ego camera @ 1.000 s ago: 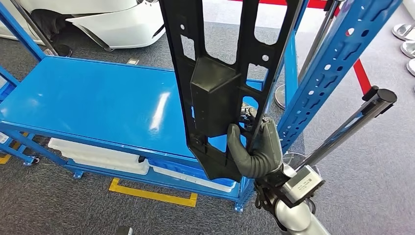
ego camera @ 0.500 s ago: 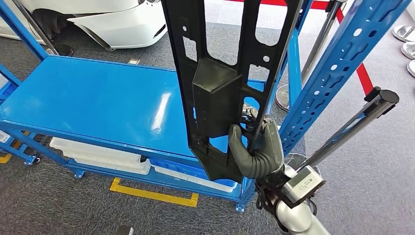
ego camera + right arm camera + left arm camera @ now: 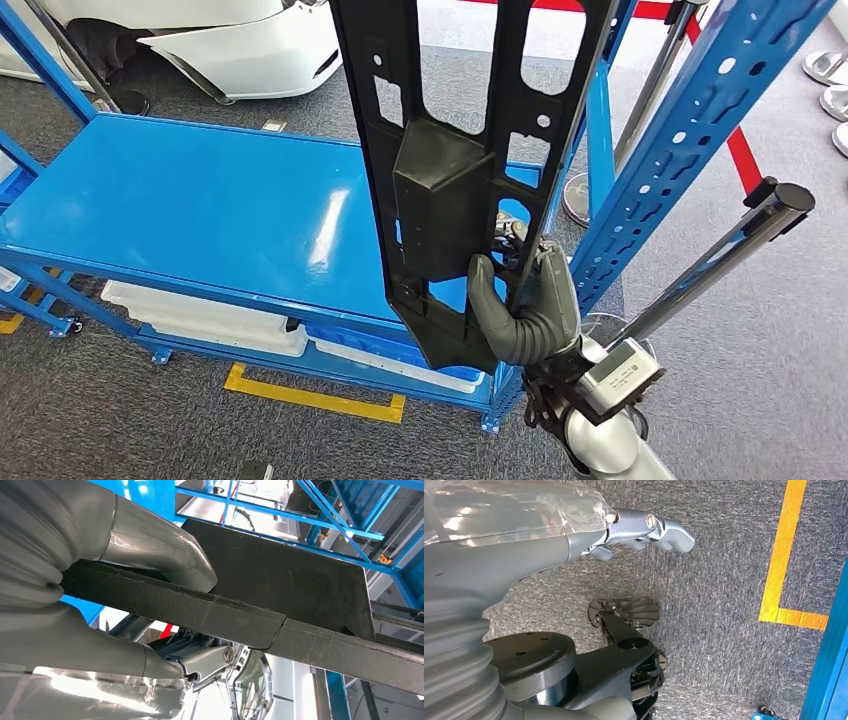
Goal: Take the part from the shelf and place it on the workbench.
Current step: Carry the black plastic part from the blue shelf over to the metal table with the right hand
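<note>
Part, head view: long black plastic panel with cut-out slots and a raised box section, held upright in front of the blue metal shelf deck; its top is cut off by the picture's upper edge.
Right hand, head view: right hand grips the panel's lower end, grey thumb on the near face, the other fingers hidden behind the panel.
Surroundings, head view: perforated blue upright just right of the panel; white trays under the deck, partly hidden by it.
Left hand, left wrist view: left hand hangs over grey carpet, holding nothing, fingers loosely apart.
Right wrist view: grey fingers clamp the panel's dark edge; its right end runs out of the picture.
</note>
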